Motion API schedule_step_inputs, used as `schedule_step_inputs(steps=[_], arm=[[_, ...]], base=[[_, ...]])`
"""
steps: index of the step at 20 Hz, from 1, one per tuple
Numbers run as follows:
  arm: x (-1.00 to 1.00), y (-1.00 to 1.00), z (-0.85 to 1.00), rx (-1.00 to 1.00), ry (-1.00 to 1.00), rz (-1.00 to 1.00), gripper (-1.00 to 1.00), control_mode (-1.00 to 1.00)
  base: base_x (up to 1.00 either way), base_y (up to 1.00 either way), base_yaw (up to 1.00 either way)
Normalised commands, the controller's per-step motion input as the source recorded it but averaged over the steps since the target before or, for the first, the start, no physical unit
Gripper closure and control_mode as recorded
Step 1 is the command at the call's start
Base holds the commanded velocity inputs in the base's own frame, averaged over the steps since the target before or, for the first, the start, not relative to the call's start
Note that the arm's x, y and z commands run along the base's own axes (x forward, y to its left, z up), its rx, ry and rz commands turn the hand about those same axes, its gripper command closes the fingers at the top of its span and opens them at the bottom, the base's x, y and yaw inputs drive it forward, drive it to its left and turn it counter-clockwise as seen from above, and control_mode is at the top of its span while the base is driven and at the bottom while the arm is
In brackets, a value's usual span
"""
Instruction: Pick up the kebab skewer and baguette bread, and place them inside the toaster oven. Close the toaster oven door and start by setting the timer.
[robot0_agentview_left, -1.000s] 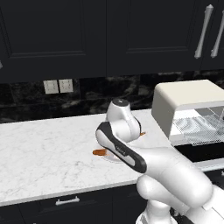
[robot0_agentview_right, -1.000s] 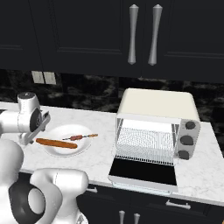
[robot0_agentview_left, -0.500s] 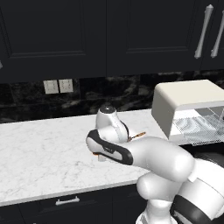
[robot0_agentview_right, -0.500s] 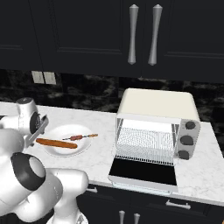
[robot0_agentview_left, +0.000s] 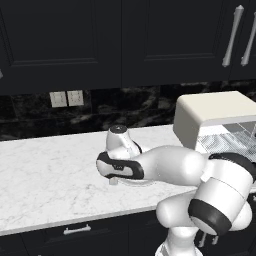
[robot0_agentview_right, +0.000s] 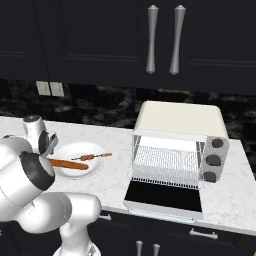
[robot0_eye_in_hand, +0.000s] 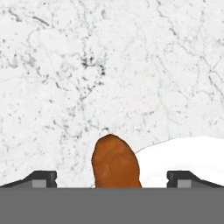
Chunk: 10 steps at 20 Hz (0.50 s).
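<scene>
looking along the hand, the hand view gives what the base cameras cannot: the rounded orange-brown end of the baguette bread (robot0_eye_in_hand: 115, 162) rising between the two dark fingers (robot0_eye_in_hand: 41, 178), which stand spread wide to either side and touch nothing, with the gripper (robot0_eye_in_hand: 113, 179) centred over that end. the bread's tip pokes past the rim of the white plate (robot0_eye_in_hand: 192, 155) onto the marble tabletop (robot0_eye_in_hand: 109, 65). the right base view shows the whole layout instead: the baguette bread (robot0_agentview_right: 70, 164) lies long and slim across the plate (robot0_agentview_right: 75, 150), the kebab skewer (robot0_agentview_right: 91, 157) lies just beside it toward the toaster oven (robot0_agentview_right: 180, 145), a thin stick with small red and dark chunks. the toaster oven door (robot0_agentview_right: 164, 196) hangs open and flat in front of the wire rack. in the left base view the arm's white body covers the plate, and the toaster oven (robot0_agentview_left: 215, 120) sits at the right edge.
</scene>
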Motion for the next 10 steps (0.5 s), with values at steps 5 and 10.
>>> schedule_step_inputs(steps=[5,10], arm=[[0.20,0.11,-0.11,-0.03,0.00,0.00,-1.00,-1.00],[0.00,0.02,-0.06,-0.05,0.00,0.00,-1.00,-1.00]], base=[[0.00,0.00,0.00],[0.00,0.00,0.00]])
